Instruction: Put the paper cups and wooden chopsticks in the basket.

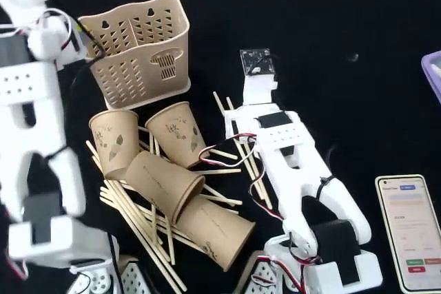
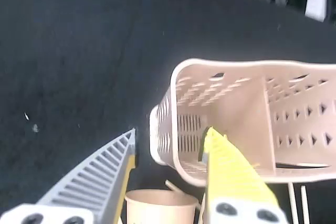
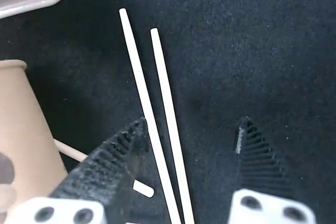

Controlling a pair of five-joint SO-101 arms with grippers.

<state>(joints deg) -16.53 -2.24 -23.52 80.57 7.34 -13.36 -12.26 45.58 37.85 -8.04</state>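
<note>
The beige slotted basket (image 1: 138, 46) stands at the back left. In front of it several brown paper cups lie on their sides (image 1: 114, 139) (image 1: 178, 132) (image 1: 162, 184) (image 1: 213, 228) over a scatter of wooden chopsticks (image 1: 138, 222). My left gripper (image 2: 170, 132) hangs open above the basket's (image 2: 236, 66) left wall, with a cup rim (image 2: 157, 205) just below it. My right gripper (image 3: 191, 124) is open low over the cloth. Two parallel chopsticks (image 3: 152, 103) run between its fingers, and a cup (image 3: 21, 129) lies beside it.
The right arm (image 1: 289, 156) stretches over the table's middle, with red and black wires looping off it. A phone (image 1: 410, 228) lies at the front right, and a purple object (image 1: 433, 70) sits at the right edge. Black cloth covers the table.
</note>
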